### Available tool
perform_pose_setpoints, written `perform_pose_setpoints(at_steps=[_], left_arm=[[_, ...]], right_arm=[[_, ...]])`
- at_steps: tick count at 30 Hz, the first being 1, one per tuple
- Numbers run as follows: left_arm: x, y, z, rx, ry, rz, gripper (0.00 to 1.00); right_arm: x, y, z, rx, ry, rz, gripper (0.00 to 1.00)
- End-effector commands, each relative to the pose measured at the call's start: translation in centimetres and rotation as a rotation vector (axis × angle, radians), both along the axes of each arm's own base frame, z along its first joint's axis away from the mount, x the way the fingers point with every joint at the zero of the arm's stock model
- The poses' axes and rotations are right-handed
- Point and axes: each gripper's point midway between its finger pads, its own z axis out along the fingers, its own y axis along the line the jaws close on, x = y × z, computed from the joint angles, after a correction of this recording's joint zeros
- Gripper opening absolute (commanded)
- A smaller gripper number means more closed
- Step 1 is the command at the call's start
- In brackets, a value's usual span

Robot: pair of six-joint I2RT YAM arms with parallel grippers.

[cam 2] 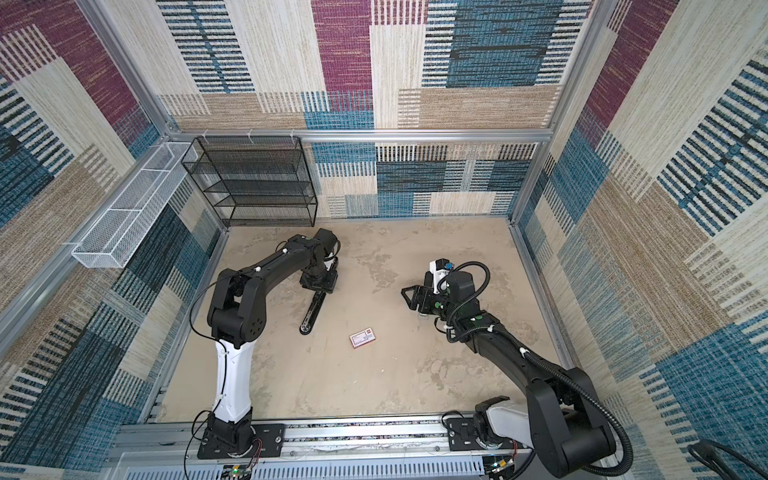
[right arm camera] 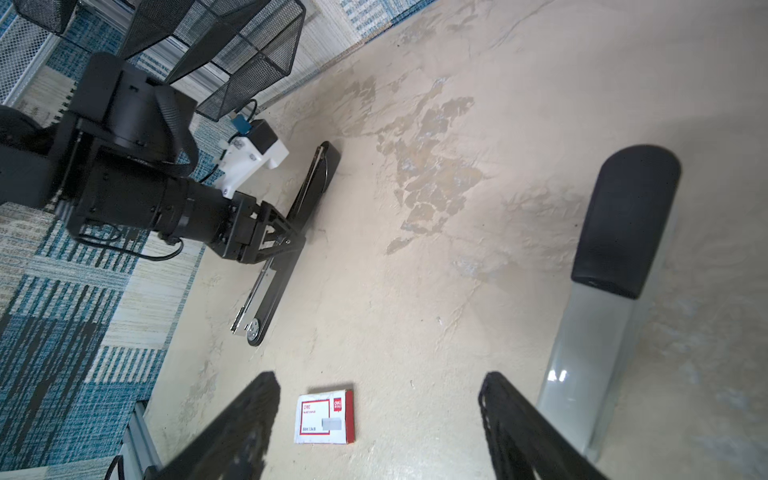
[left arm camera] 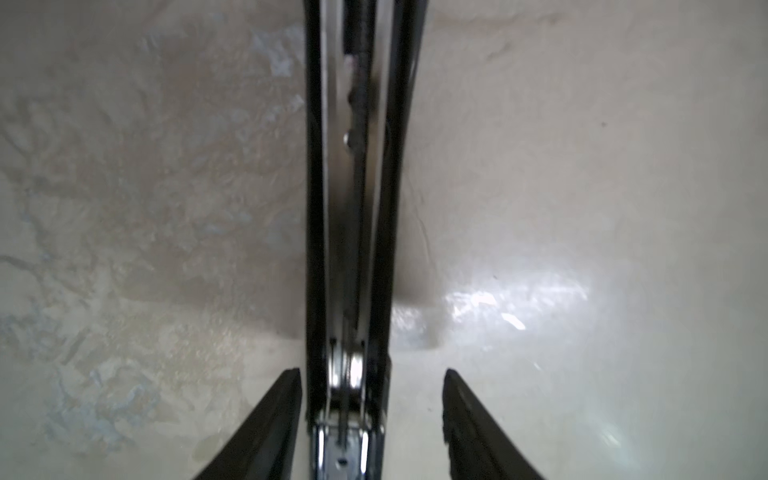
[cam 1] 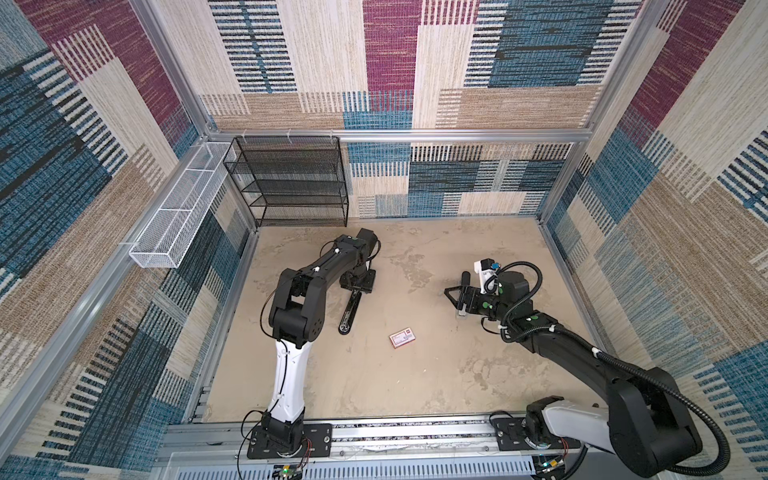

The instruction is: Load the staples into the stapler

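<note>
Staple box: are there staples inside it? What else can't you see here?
- Staples: the box lies closed in both top views and the right wrist view, hiding its inside.
- Stapler channel, loaded or bare: blurred in the left wrist view, too small in both top views.
- Stapler's hinge: under the left tool in both top views.

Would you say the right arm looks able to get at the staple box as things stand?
Probably yes: the staple box lies alone on the table, the stapler lies apart, and nothing stands between the box and the open right end effector.
</note>
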Motion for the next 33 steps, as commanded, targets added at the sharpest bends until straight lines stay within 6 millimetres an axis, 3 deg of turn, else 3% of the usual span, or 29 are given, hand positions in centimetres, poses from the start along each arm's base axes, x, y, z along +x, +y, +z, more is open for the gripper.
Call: perform_pose_setpoints(at_steps=[1, 7, 11, 18, 23, 28, 33], left_arm=[[-1.2, -0.3, 1.9, -0.041, -0.006, 0.036, 0.59], [-3.6, -0.1, 5.0, -0.078, -0.071, 0.057, 0.59], [-5.6, -0.3, 6.0, -0.147, -0.105, 0.071, 0.59], [-9.0, -2.0, 6.7, -0.284, -0.152, 0.085, 0.59], [-10.5, -3.4, 6.1, -0.367, -0.142, 0.098, 0.59], [-11.0, -5.4, 6.2, -0.474, -0.148, 0.09, 0.59], [-11.1, -6.4, 5.2, -0.508, -0.109, 0.088, 0.59]], right_arm=[[1.0, -1.9, 0.1, -0.081, 0.017, -0.108, 0.81], [2.4, -5.2, -1.2, -0.245, 0.091, -0.272, 0.8], [3.8, -6.1, -2.0, -0.309, 0.115, -0.325, 0.77], [7.4, -6.9, -3.8, -0.418, 0.159, -0.389, 0.71], [9.7, -7.2, -6.3, -0.507, 0.238, -0.406, 0.67], [10.6, -6.6, -8.7, -0.54, 0.31, -0.388, 0.54], [10.7, -5.6, -9.1, -0.571, 0.299, -0.367, 0.37]])
